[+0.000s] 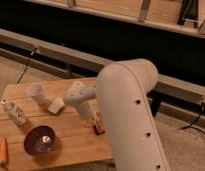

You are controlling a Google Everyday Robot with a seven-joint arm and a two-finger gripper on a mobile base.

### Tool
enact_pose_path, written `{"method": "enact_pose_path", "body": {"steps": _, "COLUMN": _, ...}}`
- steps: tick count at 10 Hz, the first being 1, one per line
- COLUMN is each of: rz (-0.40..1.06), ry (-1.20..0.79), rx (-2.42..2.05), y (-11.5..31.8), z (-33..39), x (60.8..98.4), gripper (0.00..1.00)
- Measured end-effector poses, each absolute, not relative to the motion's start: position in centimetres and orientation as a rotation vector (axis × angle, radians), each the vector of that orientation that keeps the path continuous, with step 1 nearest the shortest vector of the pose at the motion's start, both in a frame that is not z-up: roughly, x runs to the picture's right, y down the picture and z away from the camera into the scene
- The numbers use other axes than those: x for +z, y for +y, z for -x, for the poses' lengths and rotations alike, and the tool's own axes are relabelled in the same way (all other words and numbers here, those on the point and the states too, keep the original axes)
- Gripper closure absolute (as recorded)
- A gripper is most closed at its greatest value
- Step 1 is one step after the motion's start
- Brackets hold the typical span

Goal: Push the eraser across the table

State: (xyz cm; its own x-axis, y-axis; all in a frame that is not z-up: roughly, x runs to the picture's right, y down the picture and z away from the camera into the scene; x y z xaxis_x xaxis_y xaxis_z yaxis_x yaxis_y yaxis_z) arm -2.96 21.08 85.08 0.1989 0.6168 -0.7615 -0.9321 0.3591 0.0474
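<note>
The eraser (99, 128), a small dark block with reddish-orange edges, lies on the light wooden plank table (71, 145) close to its right edge. My gripper (90, 118) hangs from the white wrist just left of and above the eraser, down at the tabletop and shut with nothing held. I cannot tell whether it touches the eraser. The big white arm link (131, 110) fills the right of the view and hides the table's right end.
On the table stand a white cup (36, 93), a pale beige block (56, 106), a purple bowl (41, 140), a white bottle (14, 114) and an orange carrot (2, 151) at the left edge. A dark rail and cables run behind.
</note>
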Motion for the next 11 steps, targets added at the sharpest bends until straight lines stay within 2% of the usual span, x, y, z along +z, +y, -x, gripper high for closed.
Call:
{"method": "enact_pose_path", "body": {"steps": 5, "rz": 0.403, "ry": 0.848, "rx": 1.157, "y": 19.2, "z": -2.0, "x": 84.4, "gripper": 1.0}}
{"method": "enact_pose_path", "body": {"steps": 11, "rz": 0.415, "ry": 0.83, "rx": 1.174, "y": 19.0, "z": -0.1, "x": 83.8, "gripper": 1.0}}
